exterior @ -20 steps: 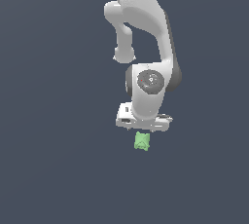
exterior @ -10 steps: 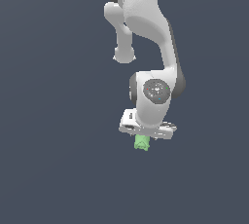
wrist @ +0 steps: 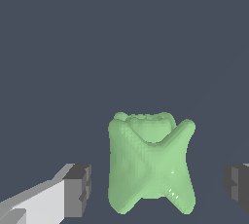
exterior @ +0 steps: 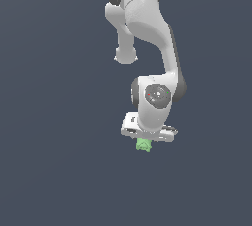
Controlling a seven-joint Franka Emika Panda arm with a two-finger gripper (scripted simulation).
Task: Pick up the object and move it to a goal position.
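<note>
Right, the small light-green knobbly lump (wrist: pixel 151 167) sits squarely between my white gripper's (wrist: pixel 158 189) dark pads (wrist: pixel 79 189), jaws apart with a gap either side, nothing clamped. Exterior view: lump directly beneath the hand. Long axis unclear. One arm, one object; no goal marker visible.

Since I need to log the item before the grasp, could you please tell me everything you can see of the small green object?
The object is a small, matte light-green lump, far smaller than the gripper. The wrist view shows an irregular body with rounded knobs at its corners, a raised X-shaped ridge across the facing side and a scalloped rim. It sits between the two dark pads, with clear gaps on both sides, so nothing visibly touches it. In the exterior view it pokes out just beneath the gripper.
</note>
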